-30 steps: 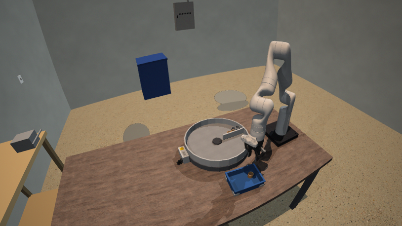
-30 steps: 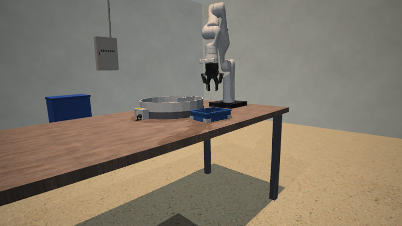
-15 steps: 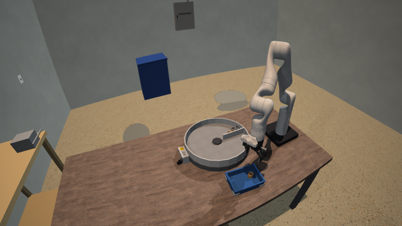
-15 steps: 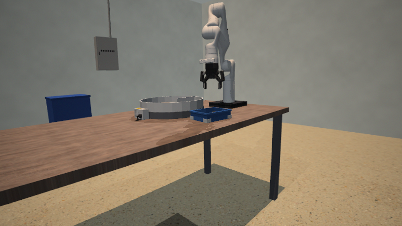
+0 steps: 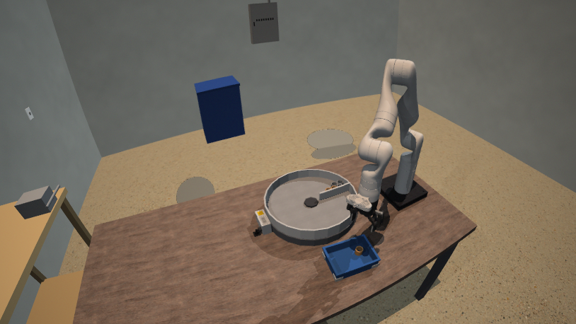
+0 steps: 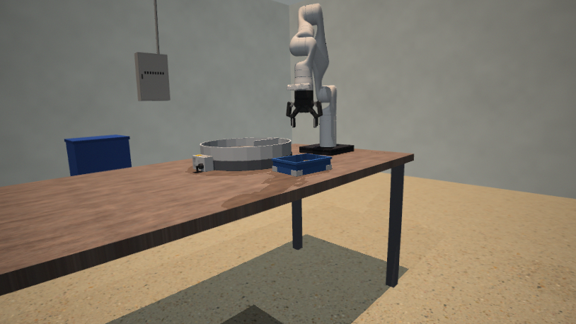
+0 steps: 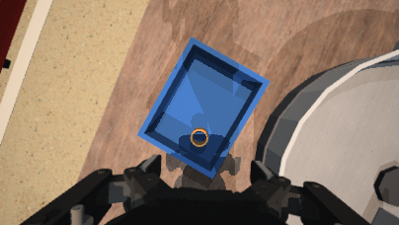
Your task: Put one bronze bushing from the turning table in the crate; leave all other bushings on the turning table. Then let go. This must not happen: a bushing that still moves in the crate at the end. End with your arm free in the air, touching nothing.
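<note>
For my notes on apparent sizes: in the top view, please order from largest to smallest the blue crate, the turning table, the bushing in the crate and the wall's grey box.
1. Turning table
2. Blue crate
3. Grey box
4. Bushing

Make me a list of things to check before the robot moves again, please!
1. One bronze bushing is in the blue crate: ok.
2. The hand is open and holds nothing: ok.
3. The hand is up in the air, touching nothing: ok.
4. The other bushings are on the turning table: cannot tell for all of them, because the divider partly hides the group.
5. The bushing in the crate lies quite still: cannot tell from pictures of a single moment.
</note>
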### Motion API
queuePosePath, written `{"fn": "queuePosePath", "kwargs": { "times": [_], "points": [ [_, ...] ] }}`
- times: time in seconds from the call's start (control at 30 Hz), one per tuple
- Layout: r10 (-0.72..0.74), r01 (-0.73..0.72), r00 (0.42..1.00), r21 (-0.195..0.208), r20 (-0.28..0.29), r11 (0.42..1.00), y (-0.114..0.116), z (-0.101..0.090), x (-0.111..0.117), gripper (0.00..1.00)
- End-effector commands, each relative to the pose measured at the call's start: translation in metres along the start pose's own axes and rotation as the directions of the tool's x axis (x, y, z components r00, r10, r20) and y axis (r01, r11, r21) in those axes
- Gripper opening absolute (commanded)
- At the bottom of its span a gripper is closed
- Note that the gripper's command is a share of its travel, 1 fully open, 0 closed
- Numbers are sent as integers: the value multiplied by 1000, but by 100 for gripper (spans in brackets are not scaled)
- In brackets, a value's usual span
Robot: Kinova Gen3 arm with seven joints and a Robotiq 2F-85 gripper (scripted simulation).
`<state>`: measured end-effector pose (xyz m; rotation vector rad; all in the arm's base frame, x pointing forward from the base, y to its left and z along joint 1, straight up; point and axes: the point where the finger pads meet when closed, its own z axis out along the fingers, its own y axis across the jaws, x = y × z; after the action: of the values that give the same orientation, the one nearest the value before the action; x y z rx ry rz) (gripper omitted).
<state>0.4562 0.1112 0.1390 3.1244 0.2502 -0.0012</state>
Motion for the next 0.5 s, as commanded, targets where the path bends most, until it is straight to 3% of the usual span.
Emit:
{"fn": "queuePosePath", "kwargs": {
  "times": [0.0,0.47],
  "points": [
    [-91,91,996,5,-3,996,1,-2,3,100],
    [-186,186,983,5,-3,983,1,-3,5,100]
  ]
}}
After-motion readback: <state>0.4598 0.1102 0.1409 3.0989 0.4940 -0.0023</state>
